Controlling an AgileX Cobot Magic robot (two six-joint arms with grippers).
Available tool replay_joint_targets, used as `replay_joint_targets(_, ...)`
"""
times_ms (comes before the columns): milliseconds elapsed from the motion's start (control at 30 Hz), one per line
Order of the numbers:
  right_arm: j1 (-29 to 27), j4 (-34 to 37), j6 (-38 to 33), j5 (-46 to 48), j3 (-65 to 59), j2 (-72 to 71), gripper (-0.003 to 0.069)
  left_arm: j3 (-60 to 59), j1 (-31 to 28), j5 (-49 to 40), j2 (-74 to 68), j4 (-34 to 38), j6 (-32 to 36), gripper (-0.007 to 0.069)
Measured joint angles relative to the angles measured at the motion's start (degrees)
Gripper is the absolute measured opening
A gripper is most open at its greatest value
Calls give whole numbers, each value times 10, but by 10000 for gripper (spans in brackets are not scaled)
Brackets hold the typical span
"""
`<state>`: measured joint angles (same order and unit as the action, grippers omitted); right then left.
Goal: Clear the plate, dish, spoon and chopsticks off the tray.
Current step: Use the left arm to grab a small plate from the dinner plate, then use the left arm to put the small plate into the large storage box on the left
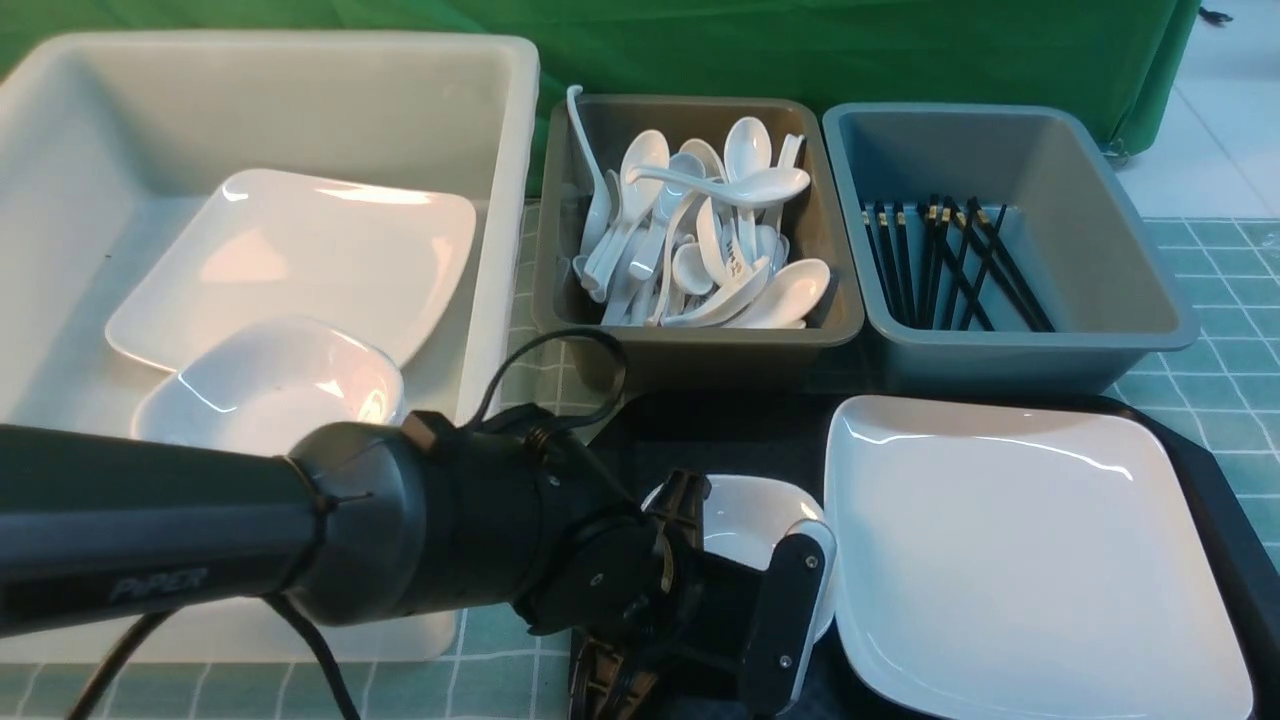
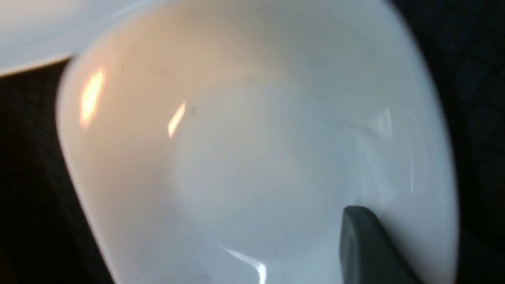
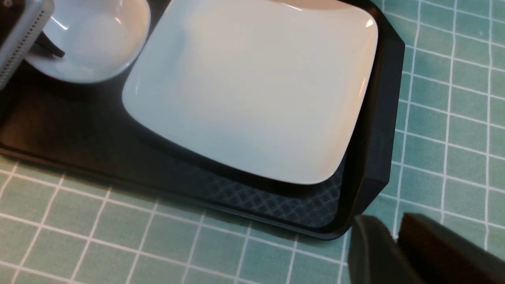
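On the tray (image 1: pixel 1225 520), beside the plate (image 1: pixel 1020 550), the dish (image 1: pixel 750 520) is straddled at its rim by the left gripper (image 1: pixel 742 540); clamping cannot be confirmed. On a shallow pinch, the glossy dish could be dropped. The right gripper (image 3: pixel 394 240) is nearly closed and empty.

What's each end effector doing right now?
Left end effector: one finger inside the dish; grip cannot be told.
Right end effector: almost closed, holding nothing.
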<state>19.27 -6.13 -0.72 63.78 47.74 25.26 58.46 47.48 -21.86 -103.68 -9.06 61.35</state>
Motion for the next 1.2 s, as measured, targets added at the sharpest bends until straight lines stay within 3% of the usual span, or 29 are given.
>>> replay_joint_targets(133,0,0,0,2,0,0,143,3,6,14,12,-3,-21,55)
replay_joint_targets(333,0,0,0,5,0,0,143,-1,41,-33,75,1,-50,25)
replay_joint_targets(467,0,0,0,5,0,0,143,1,67,-44,169,-5,-123,22)
replay_joint_targets(533,0,0,0,0,0,0,143,11,69,-70,243,-28,-202,22)
replay_joint_targets(567,0,0,0,0,0,0,143,12,69,-74,249,-32,-202,22)
replay_joint_targets(600,0,1,0,-9,0,0,143,19,67,-109,290,-71,-271,22)
replay_joint_targets(633,0,1,0,-11,0,0,143,20,65,-115,301,-76,-289,22)
replay_joint_targets(733,0,43,-14,-76,0,0,138,25,26,-238,377,-170,-435,20)
replay_joint_targets(800,0,74,-33,-106,0,0,126,23,-9,-278,388,-183,-464,20)
replay_joint_targets(967,0,208,-126,-214,0,0,44,12,-102,-301,389,-170,-495,20)
replay_joint_targets(1200,0,242,-155,-232,0,0,26,12,-168,-289,340,-170,-498,20)
